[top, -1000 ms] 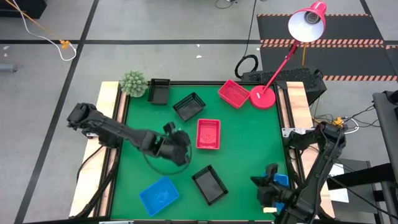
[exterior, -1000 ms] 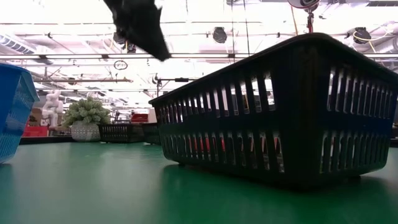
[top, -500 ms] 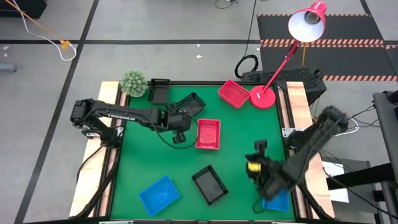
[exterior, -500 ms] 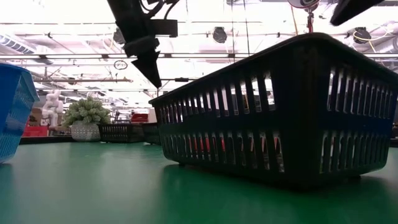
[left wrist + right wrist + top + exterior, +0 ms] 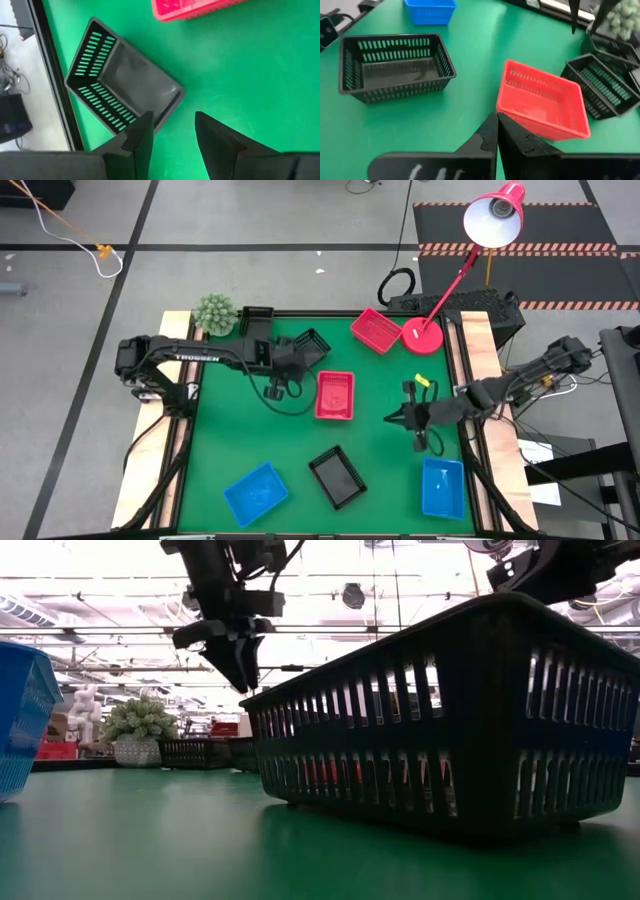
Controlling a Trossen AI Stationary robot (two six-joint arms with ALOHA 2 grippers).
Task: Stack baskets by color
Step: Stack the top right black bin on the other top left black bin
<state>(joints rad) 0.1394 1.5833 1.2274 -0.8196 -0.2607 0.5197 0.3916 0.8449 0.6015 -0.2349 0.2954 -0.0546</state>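
Note:
My left gripper [image 5: 292, 366] hangs open above the near corner of a black basket [image 5: 125, 85] near the table's far edge, touching nothing. Another black basket [image 5: 255, 325] stands farther left by the far edge, and a third [image 5: 337, 477] near the front. One red basket [image 5: 334, 395] lies at the table's middle and another [image 5: 376, 330] at the far edge. Two blue baskets rest near the front, one at the left [image 5: 255, 493] and one at the right [image 5: 443, 487]. My right gripper [image 5: 390, 420] is shut and empty, right of the middle red basket [image 5: 542, 105].
A fuzzy green ball plant [image 5: 214, 313] stands at the far left corner. A red desk lamp's round base [image 5: 422, 336] sits at the far right beside the far red basket. Bare green mat [image 5: 390, 470] lies between the near baskets.
My left gripper has gone from the table's middle toward the far edge, rolling about as it went, and now hangs over the black basket there. My right gripper has swung up from the blue basket at the near right corner toward the table's middle, staying shut.

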